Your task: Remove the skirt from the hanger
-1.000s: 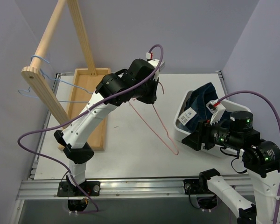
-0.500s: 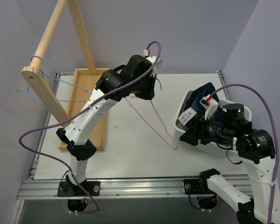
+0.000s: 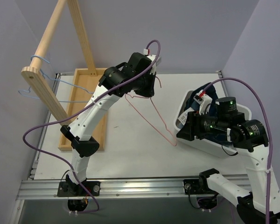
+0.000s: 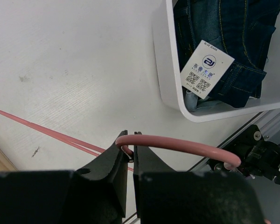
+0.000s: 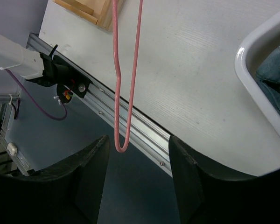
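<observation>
Since the denim skirt (image 4: 238, 32) lies bundled inside the white bin (image 4: 164, 88) and the pink hanger (image 4: 177, 144) hangs bare, the removal looks done. Left of the bin, the left tool (image 4: 129, 150) is pressed together on the hanger's wire above the surface (image 4: 60, 60). The right tool (image 5: 136, 161), by the bin's left rim, is spread and empty. Probably only stowing the hanger is left.

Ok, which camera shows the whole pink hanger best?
Top external: the pink hanger is visible along its full length, from the hook down to the lower bend, hanging from the left gripper. The left wrist view shows only its hook, pinched between the fingers, and part of its wire body. The right wrist view shows only its lower bend.
</observation>
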Robot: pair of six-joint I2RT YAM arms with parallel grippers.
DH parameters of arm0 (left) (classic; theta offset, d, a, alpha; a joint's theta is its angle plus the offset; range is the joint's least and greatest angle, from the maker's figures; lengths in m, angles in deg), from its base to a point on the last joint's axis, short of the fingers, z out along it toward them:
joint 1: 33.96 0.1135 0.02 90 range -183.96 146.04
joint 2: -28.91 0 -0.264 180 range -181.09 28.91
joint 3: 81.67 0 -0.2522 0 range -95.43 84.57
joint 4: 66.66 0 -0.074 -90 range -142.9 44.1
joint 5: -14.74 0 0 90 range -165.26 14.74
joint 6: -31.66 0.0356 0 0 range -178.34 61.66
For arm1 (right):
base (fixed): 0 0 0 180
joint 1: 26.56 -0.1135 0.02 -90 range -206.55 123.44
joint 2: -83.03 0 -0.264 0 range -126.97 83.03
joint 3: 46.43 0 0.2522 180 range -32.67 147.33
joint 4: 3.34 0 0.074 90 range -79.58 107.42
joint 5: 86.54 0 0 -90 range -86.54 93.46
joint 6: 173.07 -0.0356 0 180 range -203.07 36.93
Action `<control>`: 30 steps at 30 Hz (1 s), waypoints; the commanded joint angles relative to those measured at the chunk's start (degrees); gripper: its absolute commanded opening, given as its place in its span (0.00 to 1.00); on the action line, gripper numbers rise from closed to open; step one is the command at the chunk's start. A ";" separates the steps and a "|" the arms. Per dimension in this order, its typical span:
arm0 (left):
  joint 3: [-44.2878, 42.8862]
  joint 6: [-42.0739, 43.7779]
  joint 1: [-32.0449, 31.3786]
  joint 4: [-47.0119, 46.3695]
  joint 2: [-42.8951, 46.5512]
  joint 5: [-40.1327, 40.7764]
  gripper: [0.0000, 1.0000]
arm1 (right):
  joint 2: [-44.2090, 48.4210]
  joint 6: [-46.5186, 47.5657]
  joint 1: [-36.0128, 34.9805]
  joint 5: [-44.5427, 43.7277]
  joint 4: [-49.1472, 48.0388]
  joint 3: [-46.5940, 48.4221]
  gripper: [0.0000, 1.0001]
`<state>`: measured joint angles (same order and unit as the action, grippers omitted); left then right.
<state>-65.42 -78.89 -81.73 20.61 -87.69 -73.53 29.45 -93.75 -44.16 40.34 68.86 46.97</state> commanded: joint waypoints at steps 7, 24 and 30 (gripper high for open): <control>-3.90 -0.27 2.50 -1.18 -1.00 -3.32 0.02 | -1.88 -6.01 -9.45 -5.40 -9.02 -1.85 0.48; 0.75 0.08 3.30 -1.71 2.16 -4.55 0.02 | -3.99 -21.13 -36.36 -42.22 -14.58 -5.45 0.00; 4.70 -0.27 3.12 -2.67 4.44 -4.55 0.09 | -1.88 -24.47 -37.68 -50.40 -10.80 -5.20 0.00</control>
<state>-62.54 -78.87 -78.14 19.54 -87.64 -76.78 25.65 -115.36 -81.43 -0.58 56.92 41.44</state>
